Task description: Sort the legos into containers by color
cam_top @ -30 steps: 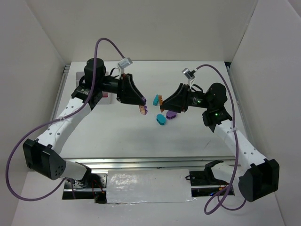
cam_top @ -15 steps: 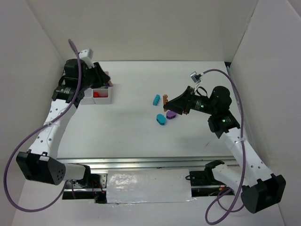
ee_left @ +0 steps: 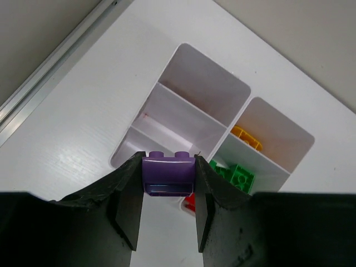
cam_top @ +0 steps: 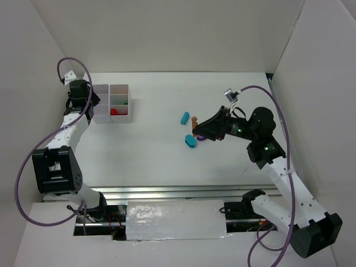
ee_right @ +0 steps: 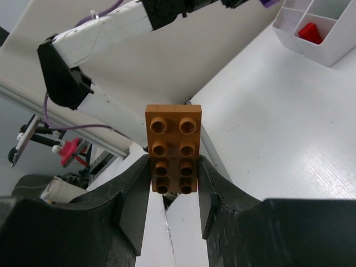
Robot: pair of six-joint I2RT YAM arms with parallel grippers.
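Note:
My left gripper (ee_left: 168, 167) is shut on a purple brick (ee_left: 168, 173) and holds it above the near-left part of the white divided tray (ee_left: 167, 105). The tray holds a yellow-orange piece (ee_left: 246, 137), green bricks (ee_left: 236, 173) and a red piece (ee_left: 191, 201); three compartments show empty. In the top view the left gripper (cam_top: 88, 103) is at the tray's (cam_top: 129, 103) left side. My right gripper (ee_right: 173, 172) is shut on a brown 2x4 lego (ee_right: 173, 147), held off the table at mid-table (cam_top: 194, 121).
A teal brick (cam_top: 184, 117), a teal oval (cam_top: 191, 141) and a purple oval (cam_top: 202, 137), partly under the right gripper, lie loose at mid-table. White walls stand left, right and behind. A metal rail runs left of the tray.
My left arm has swung from the middle of the table to the far left, carrying the purple brick to the tray. The right gripper has shifted slightly with the brown lego.

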